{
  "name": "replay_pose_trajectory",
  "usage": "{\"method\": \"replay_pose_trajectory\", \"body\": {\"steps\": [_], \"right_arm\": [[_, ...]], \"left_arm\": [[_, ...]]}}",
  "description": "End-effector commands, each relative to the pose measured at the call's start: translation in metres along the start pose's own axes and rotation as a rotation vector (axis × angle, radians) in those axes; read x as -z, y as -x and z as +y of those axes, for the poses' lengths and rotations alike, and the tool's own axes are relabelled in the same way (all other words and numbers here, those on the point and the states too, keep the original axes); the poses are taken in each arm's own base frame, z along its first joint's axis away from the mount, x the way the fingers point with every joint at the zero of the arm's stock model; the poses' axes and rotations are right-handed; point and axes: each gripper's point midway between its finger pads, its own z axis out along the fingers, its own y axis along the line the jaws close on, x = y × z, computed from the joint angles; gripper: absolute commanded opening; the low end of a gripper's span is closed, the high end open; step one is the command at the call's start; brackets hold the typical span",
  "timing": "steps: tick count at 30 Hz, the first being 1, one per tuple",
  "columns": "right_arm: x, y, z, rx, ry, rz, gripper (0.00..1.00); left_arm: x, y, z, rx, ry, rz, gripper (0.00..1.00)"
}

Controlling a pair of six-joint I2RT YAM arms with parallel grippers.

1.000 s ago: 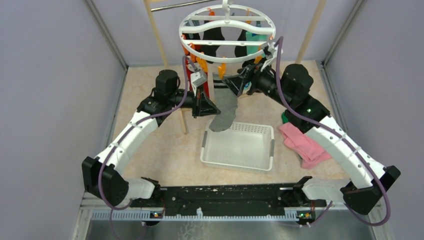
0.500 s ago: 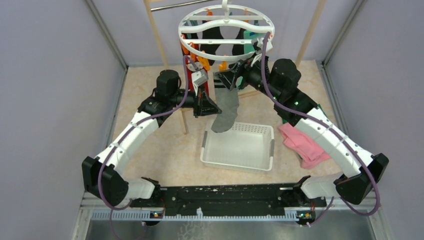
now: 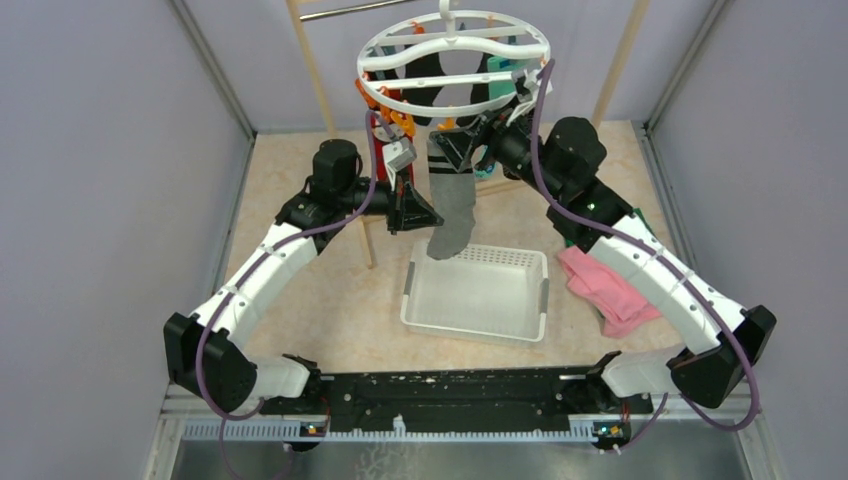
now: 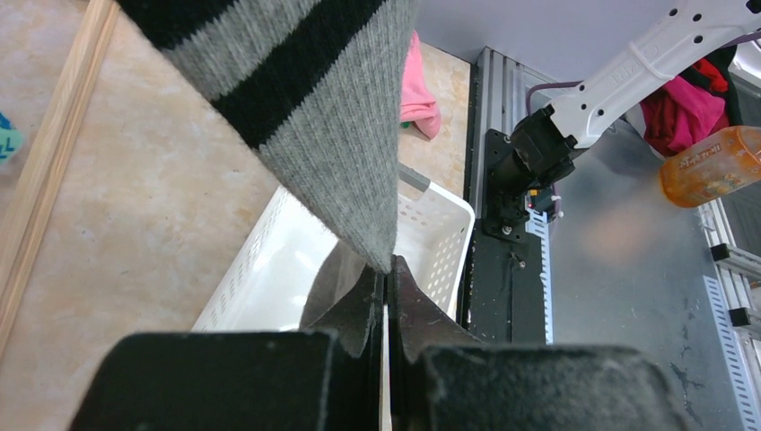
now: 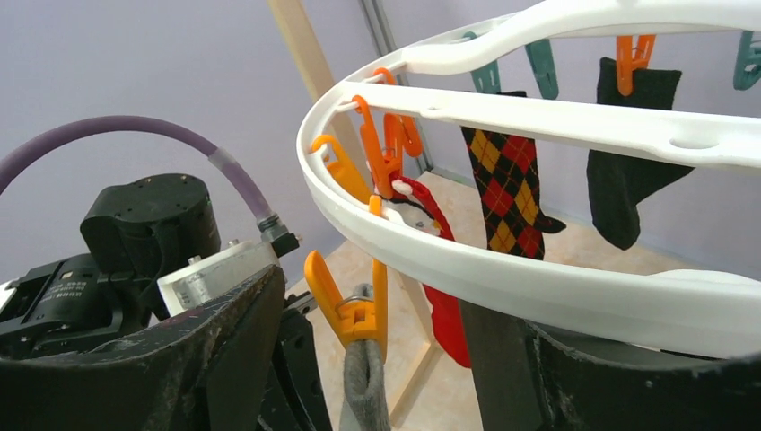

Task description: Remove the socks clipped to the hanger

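Right jaws [image 5: 381, 305] just rose, wide round the orange plastic clip [image 5: 345, 314]; unclipping's close. My left jaws [image 4: 388, 269] pinch the grey striped sock [image 4: 314, 117].

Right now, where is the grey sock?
In the top view the grey sock hangs mid-picture from the near rim of the hanger, toe by the far edge of the white basket.

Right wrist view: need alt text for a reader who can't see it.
An orange clip on a white ring hanger pinches the top of a grey sock, between the right gripper's open fingers. A red sock, an argyle sock and a black sock hang behind; the left arm is at left.
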Motion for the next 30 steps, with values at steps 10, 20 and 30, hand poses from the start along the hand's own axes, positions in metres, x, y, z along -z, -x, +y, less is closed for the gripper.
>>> {"method": "replay_pose_trajectory", "body": {"steps": [10,20,30], "right_arm": [[-0.009,0.010,-0.006,-0.015,-0.037,-0.151,0.64],[0.001,0.028,0.008,-0.031,-0.017,-0.223,0.16],[0.002,0.022,0.009,-0.052,-0.014,-0.184,0.00]], "left_arm": [[0.004,0.013,-0.017,-0.059,-0.026,-0.034,0.00],[0.003,0.007,-0.001,-0.046,0.058,-0.022,0.00],[0.001,-0.039,0.021,-0.053,0.114,0.068,0.00]]}}
